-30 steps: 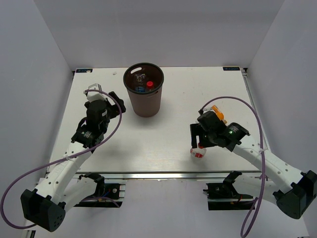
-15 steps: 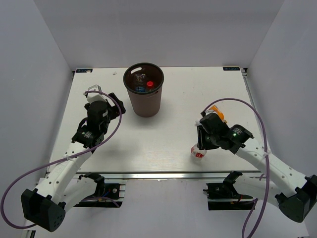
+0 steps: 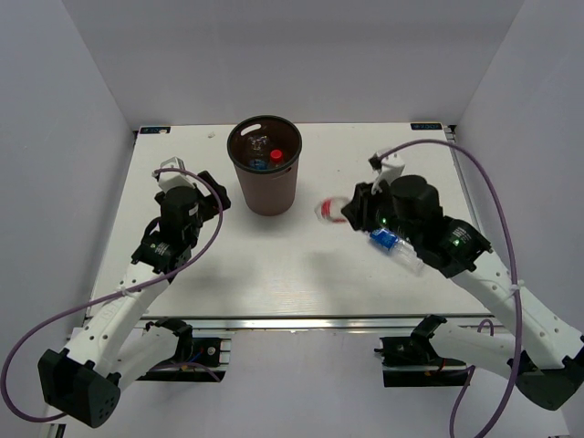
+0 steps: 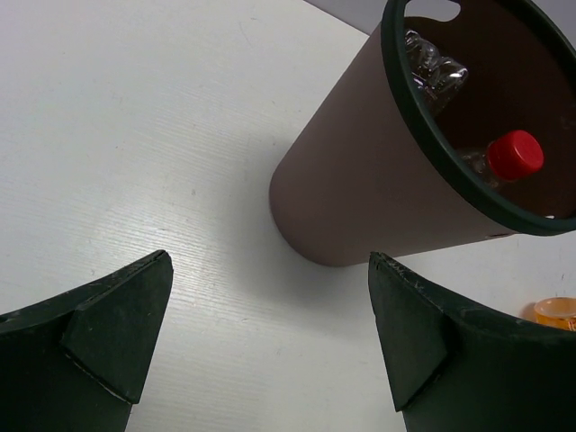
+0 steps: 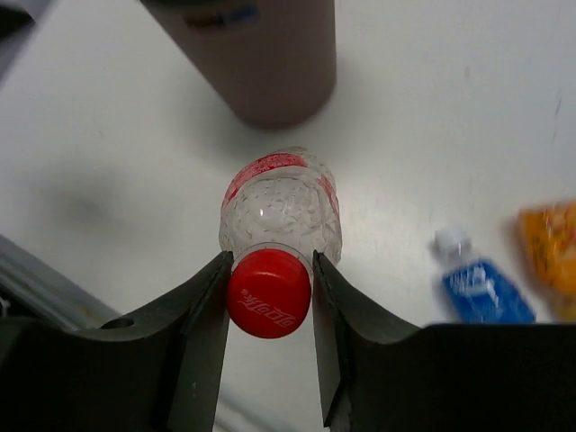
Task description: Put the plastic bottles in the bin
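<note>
My right gripper (image 5: 268,290) is shut on the red cap of a clear bottle with a red label (image 5: 281,205) and holds it above the table, just right of the bin (image 3: 265,187). In the top view this bottle (image 3: 327,212) sticks out left of the right gripper (image 3: 347,212). The round dark brown bin (image 4: 360,198) holds a red-capped bottle (image 4: 515,155) and a clear one (image 4: 434,70). A blue-labelled bottle (image 3: 388,242) lies under the right arm. An orange bottle (image 5: 551,245) lies beside it. My left gripper (image 4: 268,263) stands open and empty left of the bin.
The table's front edge (image 3: 283,319) runs along the arm bases. White walls close in the back and both sides. The blue-labelled bottle (image 5: 477,288) and the orange one (image 4: 556,312) lie on the right half of the table.
The right gripper shut on the red-capped bottle near the front edge, lifted it and carried it back and left toward the bin. The left arm has not moved.
</note>
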